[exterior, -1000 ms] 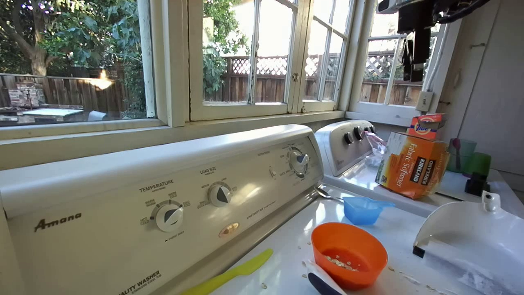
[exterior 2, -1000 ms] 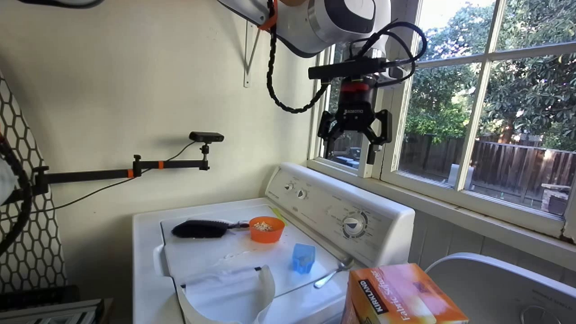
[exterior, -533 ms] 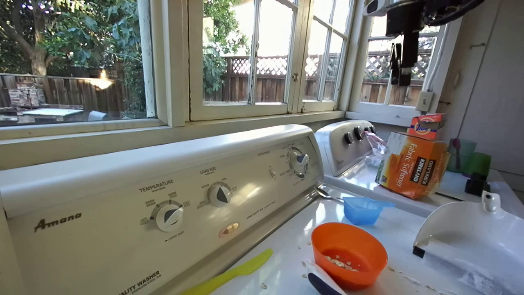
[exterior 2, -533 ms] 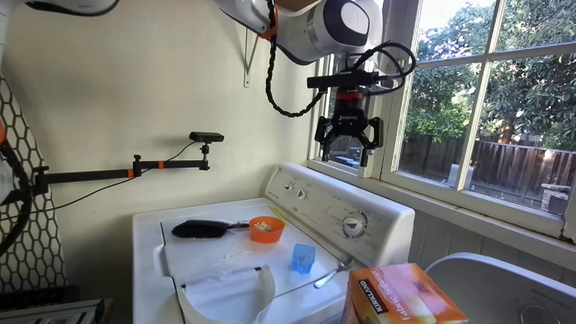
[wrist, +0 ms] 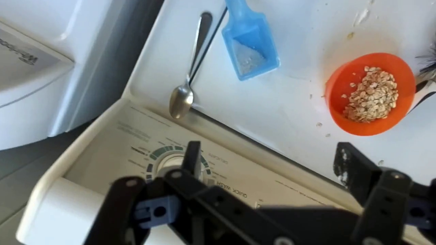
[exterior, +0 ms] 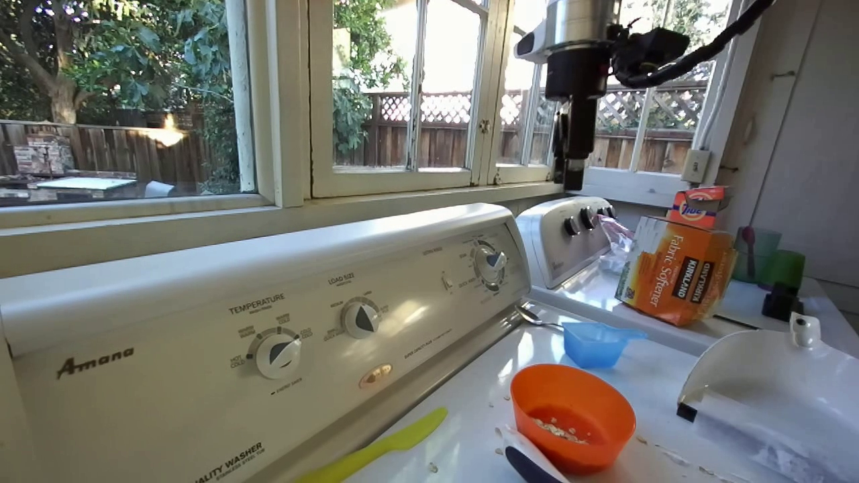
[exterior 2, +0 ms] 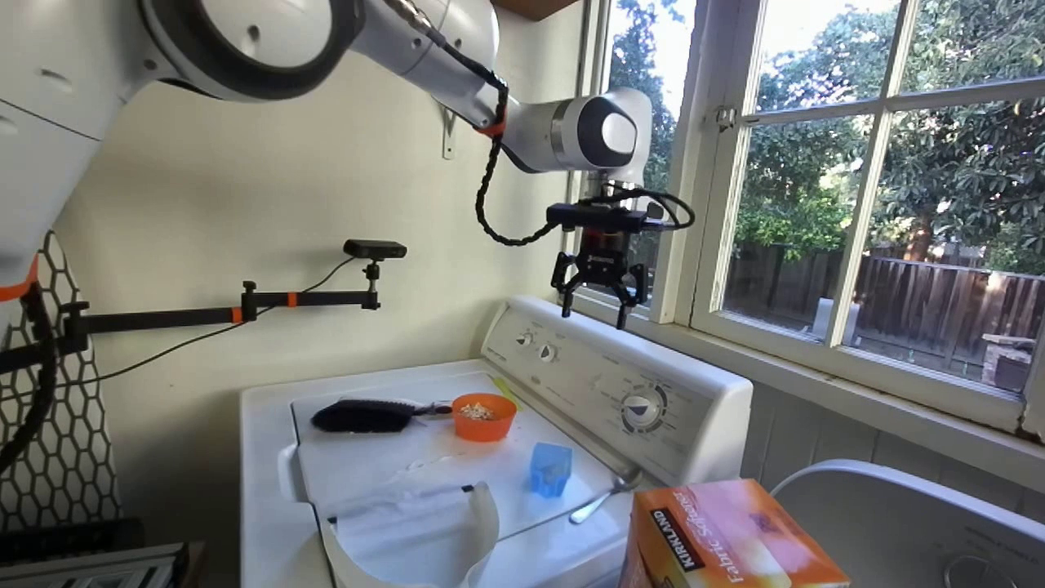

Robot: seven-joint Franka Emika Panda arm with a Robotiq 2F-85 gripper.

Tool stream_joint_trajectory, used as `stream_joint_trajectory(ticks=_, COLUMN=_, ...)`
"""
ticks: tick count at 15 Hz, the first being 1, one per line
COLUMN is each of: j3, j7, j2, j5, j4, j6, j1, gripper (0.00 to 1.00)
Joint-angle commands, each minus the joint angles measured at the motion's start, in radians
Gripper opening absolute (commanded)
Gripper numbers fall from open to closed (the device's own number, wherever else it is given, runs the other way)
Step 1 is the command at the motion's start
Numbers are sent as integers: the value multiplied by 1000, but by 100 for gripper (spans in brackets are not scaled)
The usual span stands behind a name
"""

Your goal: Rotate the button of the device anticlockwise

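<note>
Large dial [exterior 2: 641, 410] sits on the sloped control panel [exterior 2: 584, 356] of a white washer [exterior 2: 265, 490], at the end nearest the softener box [exterior: 678, 268]. Both exterior views show the dial whole; in the wrist view one of the fingers [wrist: 192, 154] masks part of it, though QUICK WASH reads beside it there, upside down.

Gripper [exterior 2: 593, 318] hangs higher than the panel, pointing down, apart from the dial. Spread wide, plain in the wrist view. In an exterior view the gripper [exterior: 566, 181] stands edge-on and its two fingers nearly overlap.

Farther along the panel: temperature knob [exterior: 278, 355], load size knob [exterior: 361, 318]. Lettering above both legible in an exterior view.

Desk [exterior 2: 367, 469], i.e. the washer's flat top: orange bowl [wrist: 339, 85] of pale flakes [wrist: 373, 97]; blue scoop [wrist: 252, 35], pale grains [wrist: 250, 61] in it, seen best from the wrist; spoon [wrist: 184, 90] near the foot of the panel. Yellow-green knife [exterior: 376, 448] shows long in an exterior view. Dark-bristled brush [exterior 2: 363, 415] by the bowl, nearly whole in an exterior view, cut by the edge of the wrist view. White dustpan [exterior: 792, 362] on the desk too.
</note>
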Motion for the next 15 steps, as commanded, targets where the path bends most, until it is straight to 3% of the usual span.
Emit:
stream_joint_trajectory(ticks=1, j3=8, j7=-30, j2=156, j5=-4, j4=172, j6=-66, j1=51, gripper=100)
stream_joint_trajectory(ticks=2, j3=25, j7=-108, j2=185, j5=5, j4=201, j6=-97, j1=55, gripper=100)
stream_joint_trajectory(ticks=3, j3=10, j7=-36, j2=104, j5=-1, j4=88, j6=-20, j1=39, gripper=100)
stream_joint_trajectory(ticks=10, j3=23, j7=-92, j2=172, j5=-1, j4=173, j6=-61, j1=54, gripper=100)
stream_joint_trajectory(ticks=15, j3=53, j7=-156, j2=264, j5=-16, j4=248, j6=39, j1=104, gripper=100)
